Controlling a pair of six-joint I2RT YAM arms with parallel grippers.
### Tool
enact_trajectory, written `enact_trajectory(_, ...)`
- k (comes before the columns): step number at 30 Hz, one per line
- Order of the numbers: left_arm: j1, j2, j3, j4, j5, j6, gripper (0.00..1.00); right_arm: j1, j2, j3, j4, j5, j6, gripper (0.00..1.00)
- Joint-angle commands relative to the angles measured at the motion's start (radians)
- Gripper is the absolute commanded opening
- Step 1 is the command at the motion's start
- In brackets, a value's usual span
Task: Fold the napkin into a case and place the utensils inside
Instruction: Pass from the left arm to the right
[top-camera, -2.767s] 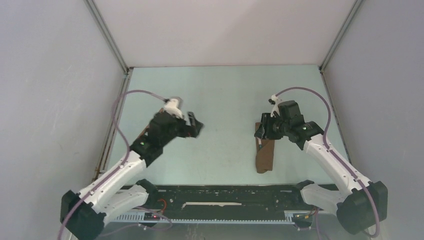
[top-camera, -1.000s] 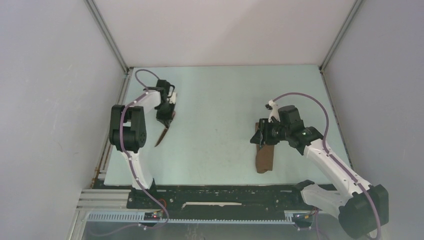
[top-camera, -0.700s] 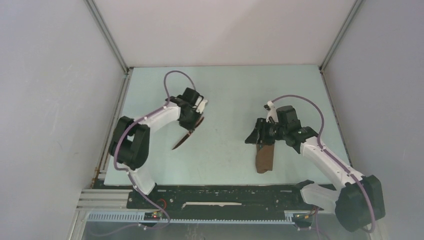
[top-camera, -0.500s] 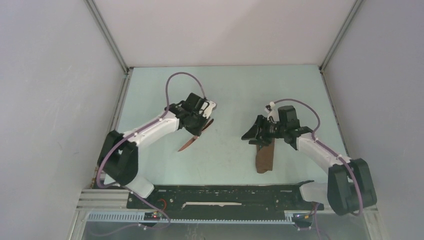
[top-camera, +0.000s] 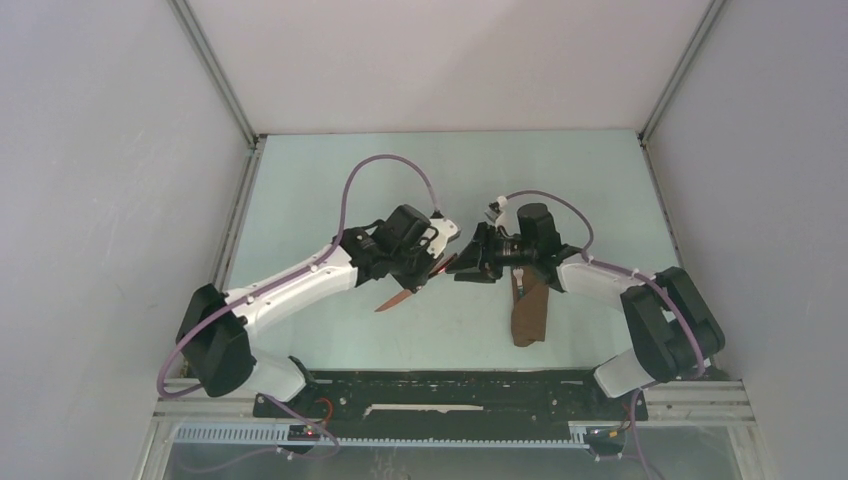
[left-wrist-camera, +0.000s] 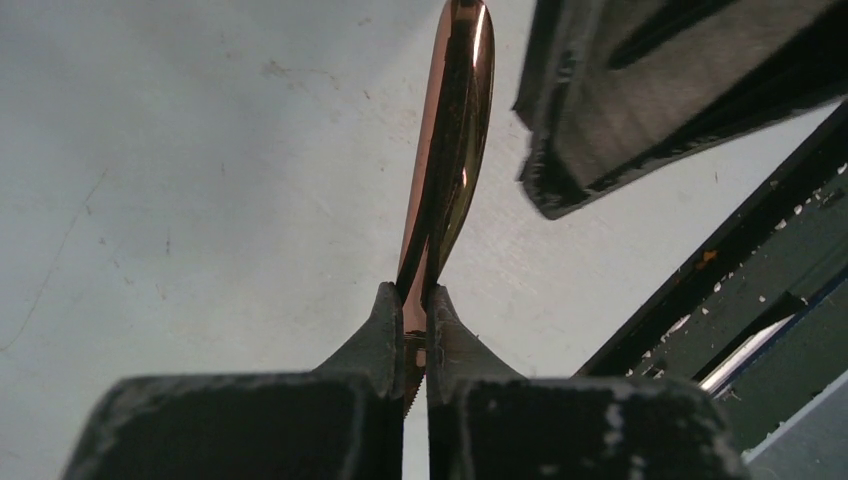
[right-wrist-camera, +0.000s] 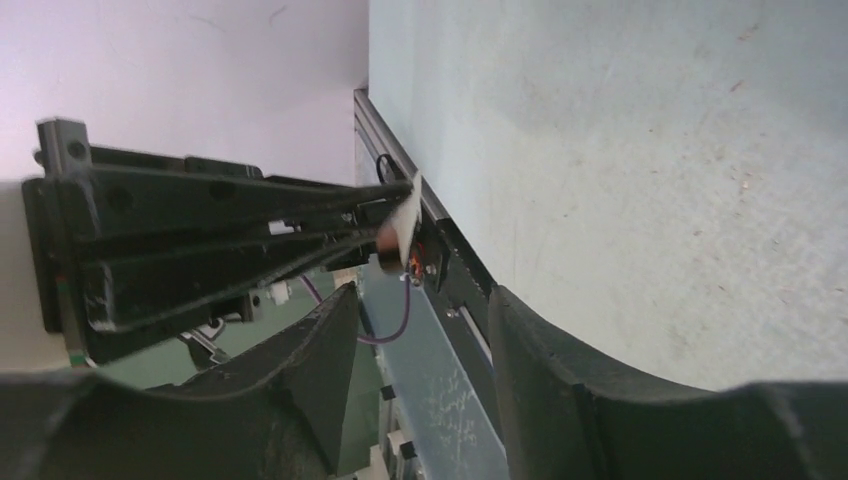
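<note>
**Between the left jaws: the knife, held edge-on**

Between the fingers of the left gripper (left-wrist-camera: 413, 335) sits the reddish-brown knife (left-wrist-camera: 447, 150). The jaws pinch it near its middle, and its length sticks out on both sides of the fingertips, with the pale table (top-camera: 330, 180) behind it. Just beside those fingertips, facing them, is the right gripper (top-camera: 463, 265), its jaws spread apart. One of its fingers (left-wrist-camera: 650, 100) shows just beside the knife's far end in the left wrist view. Behind the right jaws, under that arm, the narrow brown case (top-camera: 528, 315) lies flat, apart from the knife.
</note>
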Motion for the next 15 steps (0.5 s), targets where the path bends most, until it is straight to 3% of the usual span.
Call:
enact_trajectory(1, -0.036, -0.056, -0.017, 0.042, 0.004, -0.014, 0.0, 0.029, 0.037, 0.028, 0.143, 0.018, 0.106, 0.55)
enact_trajectory(6, -0.049, -0.072, -0.036, 0.049, 0.011, -0.014, 0.0, 0.033, 0.061, 0.027, 0.171, 0.047, 0.128, 0.46)
enact_trajectory(12, -0.051, -0.084, -0.042, 0.06, 0.017, -0.013, 0.0, 0.055, 0.103, 0.027, 0.268, 0.026, 0.178, 0.21)
enact_trajectory(15, -0.05, -0.087, -0.031, 0.062, 0.005, -0.049, 0.02, 0.053, 0.113, -0.012, 0.411, 0.023, 0.251, 0.0)
